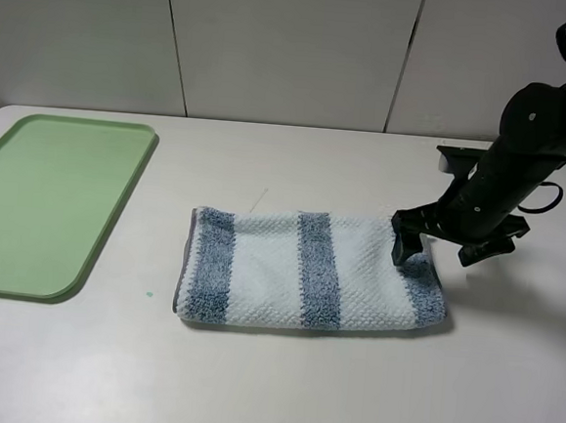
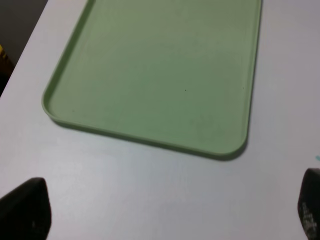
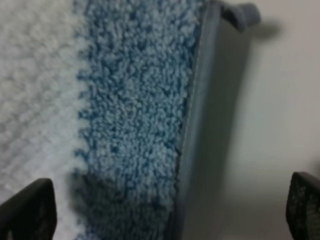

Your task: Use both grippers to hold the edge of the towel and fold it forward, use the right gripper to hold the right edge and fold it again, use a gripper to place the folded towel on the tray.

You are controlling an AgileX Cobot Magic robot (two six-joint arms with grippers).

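Though flat, nubby terry towel (image 1: 259,268), smooth grey edge (image 3: 192,135).

I am looking in on what is reading as a robotics lab bench: a plain white table (image 1: 279,388) is sitting against blank pale wall panels (image 1: 286,45), a black robot arm (image 1: 534,133) is hanging over it, and a green tray (image 1: 59,194) and a striped towel (image 1: 308,272) are lying on it.

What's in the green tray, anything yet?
Empty: the tray shows only bare green, and the towel lies on the table beside it.
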